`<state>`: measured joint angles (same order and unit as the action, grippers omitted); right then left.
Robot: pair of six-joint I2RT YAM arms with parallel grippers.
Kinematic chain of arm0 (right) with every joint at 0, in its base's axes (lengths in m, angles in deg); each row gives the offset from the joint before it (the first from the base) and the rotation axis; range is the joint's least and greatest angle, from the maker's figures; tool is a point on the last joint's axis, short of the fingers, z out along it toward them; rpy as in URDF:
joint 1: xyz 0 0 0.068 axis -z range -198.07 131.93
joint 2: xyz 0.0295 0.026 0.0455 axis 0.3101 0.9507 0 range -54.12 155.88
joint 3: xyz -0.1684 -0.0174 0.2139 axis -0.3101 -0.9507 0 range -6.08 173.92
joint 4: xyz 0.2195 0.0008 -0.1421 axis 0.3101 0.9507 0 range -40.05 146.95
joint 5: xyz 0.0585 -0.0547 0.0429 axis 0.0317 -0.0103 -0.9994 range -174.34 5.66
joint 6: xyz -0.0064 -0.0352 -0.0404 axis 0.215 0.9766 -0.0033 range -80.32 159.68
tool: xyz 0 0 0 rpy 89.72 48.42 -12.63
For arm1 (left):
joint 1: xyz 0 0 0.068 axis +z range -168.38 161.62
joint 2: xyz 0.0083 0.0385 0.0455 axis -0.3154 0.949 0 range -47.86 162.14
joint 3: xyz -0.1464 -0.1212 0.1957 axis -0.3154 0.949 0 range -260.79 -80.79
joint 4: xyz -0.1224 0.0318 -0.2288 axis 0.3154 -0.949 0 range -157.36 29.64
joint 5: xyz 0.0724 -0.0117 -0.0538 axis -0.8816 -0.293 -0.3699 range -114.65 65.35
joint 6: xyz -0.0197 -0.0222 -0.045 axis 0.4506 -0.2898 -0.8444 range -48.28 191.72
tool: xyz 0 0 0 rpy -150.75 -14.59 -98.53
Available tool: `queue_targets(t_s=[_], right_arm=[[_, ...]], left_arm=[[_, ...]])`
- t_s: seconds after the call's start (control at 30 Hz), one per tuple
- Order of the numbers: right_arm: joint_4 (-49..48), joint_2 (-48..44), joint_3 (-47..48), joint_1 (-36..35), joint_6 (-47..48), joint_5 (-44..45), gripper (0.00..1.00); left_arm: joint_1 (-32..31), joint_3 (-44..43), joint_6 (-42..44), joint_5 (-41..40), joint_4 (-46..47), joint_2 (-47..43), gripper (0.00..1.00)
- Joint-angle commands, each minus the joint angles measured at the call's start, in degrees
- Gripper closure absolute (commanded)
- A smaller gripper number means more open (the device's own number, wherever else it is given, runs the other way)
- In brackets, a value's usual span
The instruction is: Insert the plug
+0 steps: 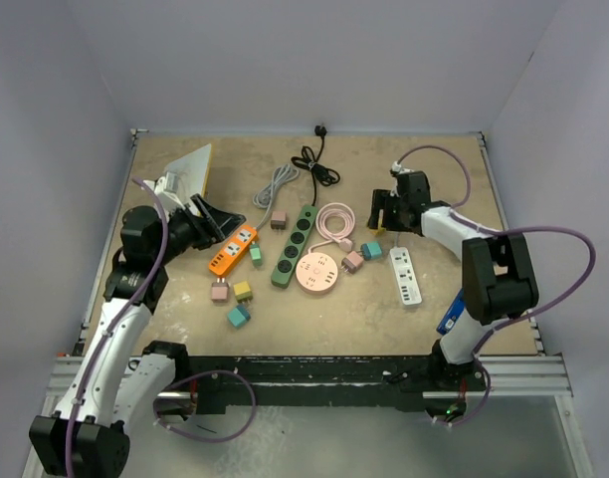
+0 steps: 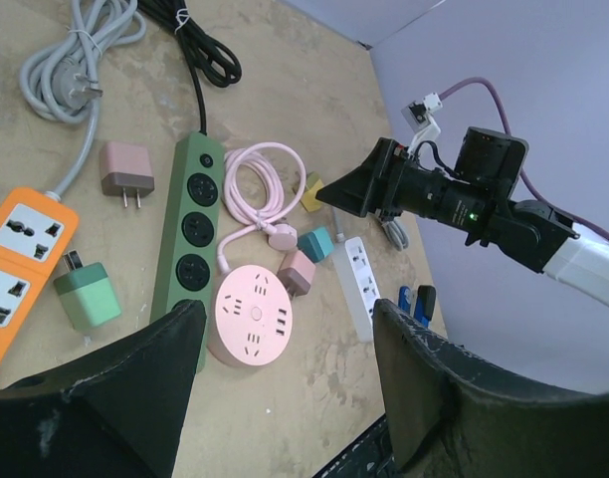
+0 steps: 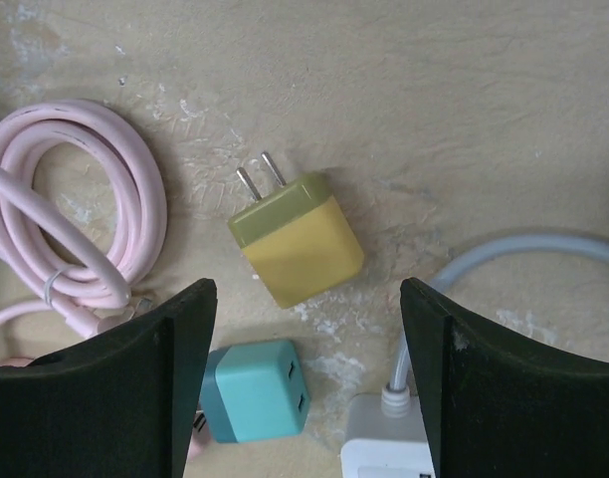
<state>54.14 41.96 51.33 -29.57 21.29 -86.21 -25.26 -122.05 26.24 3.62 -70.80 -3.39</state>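
Step in hand: approach to pick-up; nothing is grasped yet. Your right gripper [image 3: 304, 329] hovers spread wide directly over the yellow plug [image 3: 297, 239], gripping nothing. Your left gripper [image 2: 285, 329] is also spread and empty, well away from the white power strip [image 3: 384, 450].

The plug lies flat just off that strip's cable end, between it and the pink cable coil [image 3: 81, 214]. Its long axis runs diagonally to your finger line, with the prongs pointing away from the strip.

Judgement: turn the wrist square to the body, descend, and pinch its sides, leaving the prongs clear.
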Motion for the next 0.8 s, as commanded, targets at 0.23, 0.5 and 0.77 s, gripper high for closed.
queue_targets(t_s=[0.23, 0.5, 0.77], right_arm=[[2.88, 8.48, 9.5, -1.71, 7.69, 1.44, 0.29], [4.99, 10.71, 11.06, -2.74, 8.96, 4.16, 0.43], [2.6, 5.86, 9.4, -3.61, 7.61, 6.9, 0.56]], left_arm=[[-0.98, 2.67, -1.05, 0.64, 11.44, 5.66, 0.35], [-3.1, 3.48, -0.58, -1.25, 12.7, 8.49, 0.36], [-7.18, 3.91, -0.9, -4.56, 12.96, 9.79, 0.36]])
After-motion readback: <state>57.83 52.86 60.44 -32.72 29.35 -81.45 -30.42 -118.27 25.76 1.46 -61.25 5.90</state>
